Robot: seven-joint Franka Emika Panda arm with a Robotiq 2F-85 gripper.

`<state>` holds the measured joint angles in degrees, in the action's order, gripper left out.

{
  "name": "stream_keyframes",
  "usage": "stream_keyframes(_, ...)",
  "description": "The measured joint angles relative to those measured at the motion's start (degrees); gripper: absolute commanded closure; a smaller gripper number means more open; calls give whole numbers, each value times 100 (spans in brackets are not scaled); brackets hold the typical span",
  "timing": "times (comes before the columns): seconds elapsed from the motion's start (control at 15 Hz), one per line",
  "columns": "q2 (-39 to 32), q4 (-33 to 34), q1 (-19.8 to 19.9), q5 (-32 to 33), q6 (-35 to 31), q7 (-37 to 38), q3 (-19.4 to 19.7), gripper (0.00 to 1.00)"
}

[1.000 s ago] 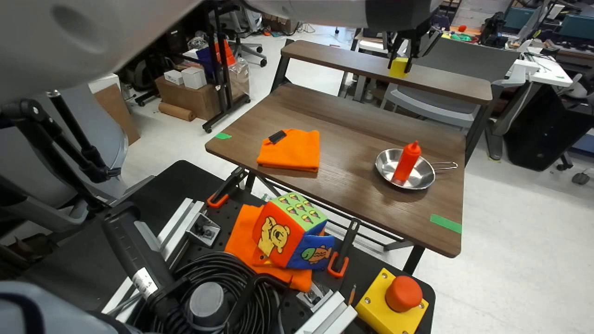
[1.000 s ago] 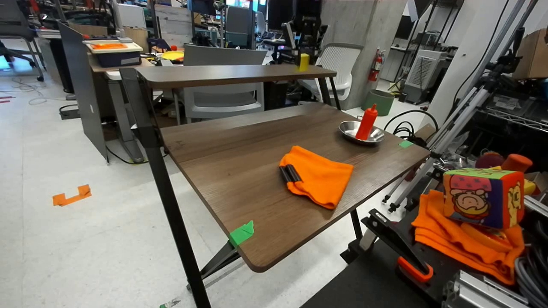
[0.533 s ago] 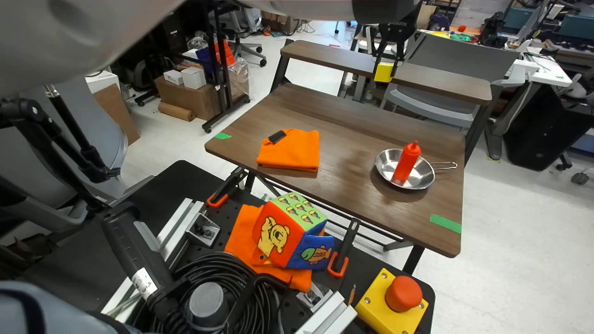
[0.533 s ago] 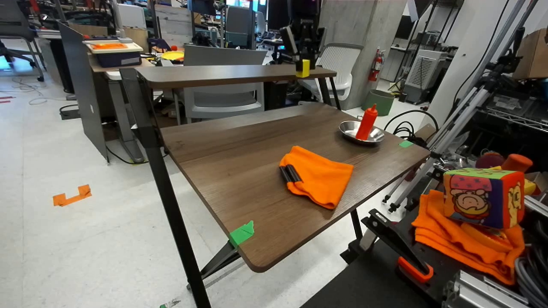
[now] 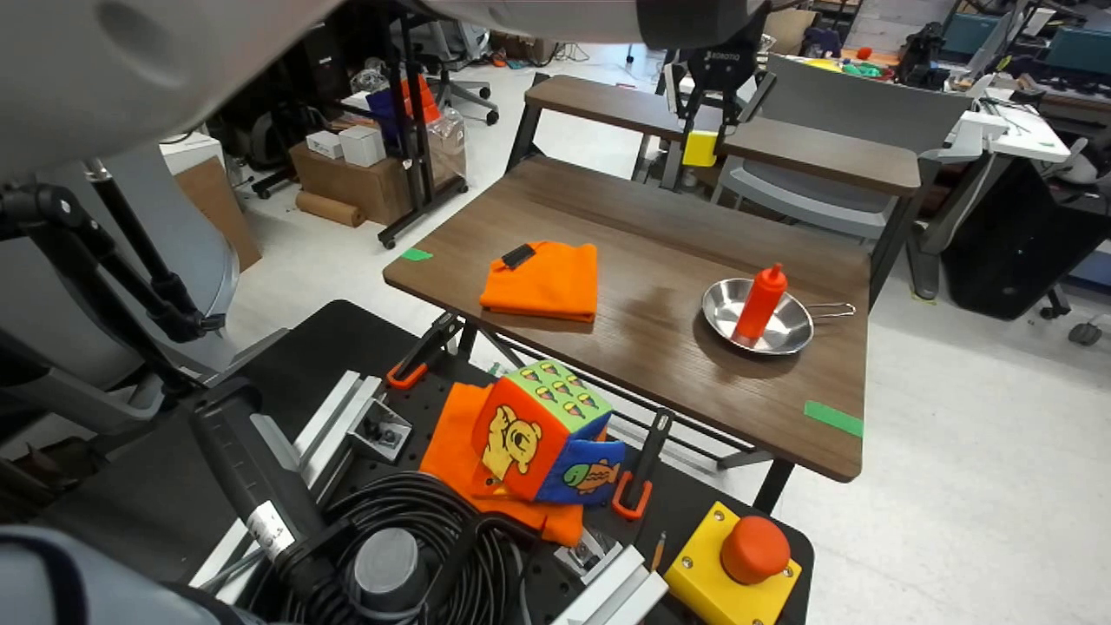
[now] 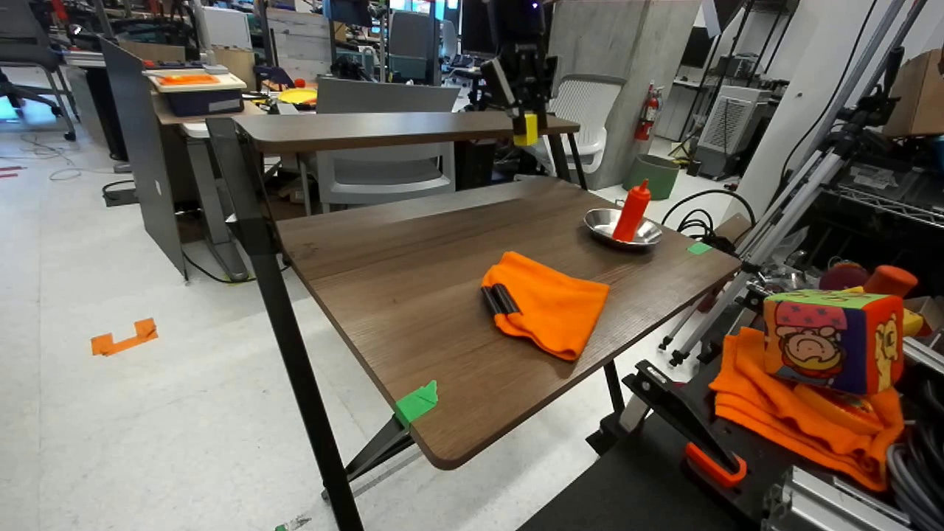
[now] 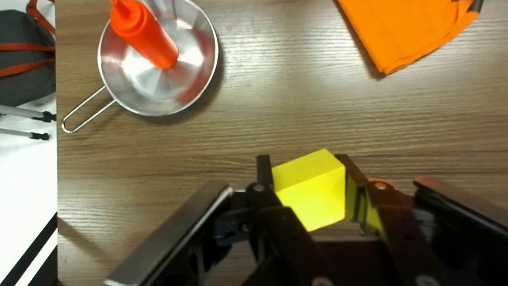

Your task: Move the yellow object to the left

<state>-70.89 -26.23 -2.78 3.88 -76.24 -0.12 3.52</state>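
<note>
Up in the air above the wooden desktop [image 5: 651, 260], the black Robotiq gripper [image 7: 307, 174] is clutching the yellow cube [image 7: 311, 190], its two fingers [image 7: 264, 170] pressing on opposite sides of it. In both exterior views I'm seeing that cube against the near edge of the raised shelf [image 5: 825, 154]. Down on the desktop a red squeeze bottle [image 5: 760, 304] is standing inside a wire-handled metal pan [image 5: 790, 332], and a folded orange cloth [image 5: 555, 282] is lying well apart from it. On the black bench [image 5: 364, 338], a picture cube [image 5: 542, 443] is resting on another orange cloth [image 5: 456, 425].
</note>
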Motion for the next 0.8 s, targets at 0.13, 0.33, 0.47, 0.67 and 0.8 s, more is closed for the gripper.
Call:
stream_keyframes(0.13, -23, 0, -18, -1, 284, 87, 0, 83)
stream_keyframes(0.33, -79, 0, -19, 1, 651, 218, 1, 83)
stream_keyframes(0.47, -147, 0, -19, 14, 778, 250, 3, 83)
stream_keyframes(0.67, -296, 0, -27, 102, 800, 252, 8, 83)
stream_keyframes(0.8, -415, 2, -47, 162, 800, 252, 16, 83)
